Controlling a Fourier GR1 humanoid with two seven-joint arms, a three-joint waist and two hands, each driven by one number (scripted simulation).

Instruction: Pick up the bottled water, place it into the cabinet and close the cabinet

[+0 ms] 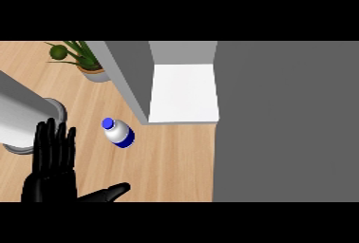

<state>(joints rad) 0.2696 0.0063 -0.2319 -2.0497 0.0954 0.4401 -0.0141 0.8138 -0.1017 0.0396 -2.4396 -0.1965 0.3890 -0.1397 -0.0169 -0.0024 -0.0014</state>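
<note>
The bottled water [119,133] stands on the wooden counter [175,161]; it is white with a blue cap and a blue band. Behind and to the right of it is the grey cabinet [280,118], whose door [129,78] is swung open, showing a white inner shelf [184,92]. My left hand [51,175] shows at the lower left, to the left of the bottle and a little nearer, apart from it. Its fingers are straight and point up, with the thumb stretched right. It holds nothing. My right hand does not show.
A potted green plant [79,59] sits at the back left beside the cabinet door. A large shiny grey cylinder [24,118] stands at the left edge, just behind my left hand's fingers. Bare wood lies between the bottle and the cabinet.
</note>
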